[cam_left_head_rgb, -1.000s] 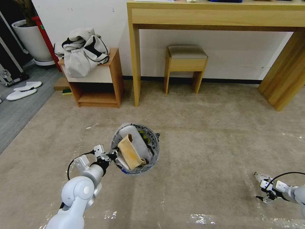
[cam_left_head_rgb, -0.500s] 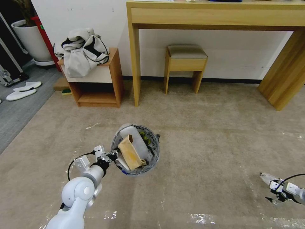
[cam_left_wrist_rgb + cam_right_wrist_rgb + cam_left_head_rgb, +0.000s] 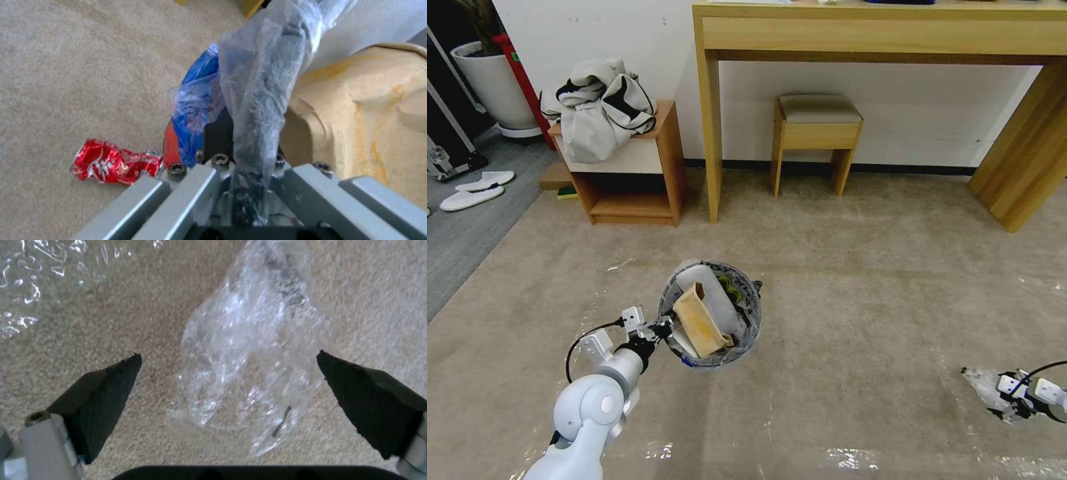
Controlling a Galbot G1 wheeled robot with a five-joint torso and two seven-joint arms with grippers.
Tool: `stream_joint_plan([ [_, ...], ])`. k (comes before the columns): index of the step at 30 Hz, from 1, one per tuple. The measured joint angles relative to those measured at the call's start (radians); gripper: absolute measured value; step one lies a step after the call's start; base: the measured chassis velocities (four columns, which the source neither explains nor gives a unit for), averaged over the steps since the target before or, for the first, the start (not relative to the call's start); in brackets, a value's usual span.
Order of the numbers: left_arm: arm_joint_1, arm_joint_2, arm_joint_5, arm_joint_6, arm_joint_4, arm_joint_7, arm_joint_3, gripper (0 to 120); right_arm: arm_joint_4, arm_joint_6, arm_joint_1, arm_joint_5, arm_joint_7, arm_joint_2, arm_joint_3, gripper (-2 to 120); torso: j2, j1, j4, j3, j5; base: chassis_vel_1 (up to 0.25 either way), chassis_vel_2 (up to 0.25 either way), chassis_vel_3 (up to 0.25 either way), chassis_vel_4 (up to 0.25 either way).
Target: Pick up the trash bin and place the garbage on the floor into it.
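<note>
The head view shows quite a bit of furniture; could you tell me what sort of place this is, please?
Probably a furnished bedroom or hotel-style room: a wooden desk with a padded stool, a bedside cabinet, and beige carpet.

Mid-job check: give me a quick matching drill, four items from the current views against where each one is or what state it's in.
Items:
1. trash bin
2. clear plastic wad
3. crushed red soda can
4. brown cardboard scrap

Places or states:
A. lying on the floor, beside the bin
B. standing in the bin
C. gripped at its rim by the left hand
D. on the floor between the open fingers of the right hand

Pairs: 1-C, 2-D, 3-A, 4-B
</note>
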Motion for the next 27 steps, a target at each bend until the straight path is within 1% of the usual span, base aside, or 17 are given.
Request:
stream_joint_plan([
  [7, -0.001, -0.004, 0.004, 0.000, 0.001, 0.000, 0.004, 0, -0.037, -0.002, 0.028, 0.000, 0.017, 0.014, -0.009, 100, 0.000, 0.000, -0.0001, 0.000, 0.0000, 0.000, 0.000, 0.000, 0.000],
  [13, -0.001, -0.002, 0.004, -0.001, 0.003, 0.000, 0.005, 0, -0.063, -0.022, 0.063, 0.003, 0.044, 0.040, -0.039, 100, 0.000, 0.000, 0.0003, 0.000, 0.0000, 0.000, 0.000, 0.000, 0.000],
  [15, 0.002, 0.001, 0.004, -0.001, 0.003, 0.000, 0.004, 0, -0.078, -0.040, 0.082, 0.005, 0.071, 0.057, -0.058, 100, 0.000, 0.000, 0.0003, 0.000, 0.0000, 0.000, 0.000, 0.000, 0.000],
  [22, 0.001, 0.004, 0.002, -0.004, 0.012, 0.000, 0.001, 0, -0.100, -0.062, 0.091, 0.005, 0.120, 0.063, -0.072, 99, 0.000, 0.000, 0.0000, 0.000, -0.0001, 0.000, 0.000, 0.000, 0.000],
  [23, -0.001, 0.003, 0.002, -0.004, 0.014, 0.000, 0.002, 0, -0.107, -0.063, 0.093, 0.004, 0.124, 0.063, -0.073, 96, 0.000, 0.000, 0.0000, 0.000, -0.0001, 0.000, 0.000, 0.000, 0.000],
  [24, -0.004, 0.002, 0.002, -0.004, 0.016, 0.000, 0.003, 0, -0.118, -0.064, 0.096, 0.002, 0.128, 0.064, -0.073, 90, 0.000, 0.000, -0.0001, 0.000, -0.0001, 0.000, 0.000, 0.000, 0.000],
  [25, -0.004, 0.002, 0.002, -0.004, 0.016, 0.000, 0.003, 0, -0.118, -0.064, 0.096, 0.002, 0.128, 0.064, -0.073, 90, 0.000, 0.000, -0.0001, 0.000, -0.0001, 0.000, 0.000, 0.000, 0.000],
  [27, -0.009, 0.001, 0.000, -0.005, 0.019, 0.000, 0.005, 0, -0.130, -0.064, 0.098, -0.002, 0.132, 0.066, -0.070, 80, 0.000, 0.000, 0.0000, 0.000, -0.0008, 0.000, 0.000, 0.000, 0.000],
])
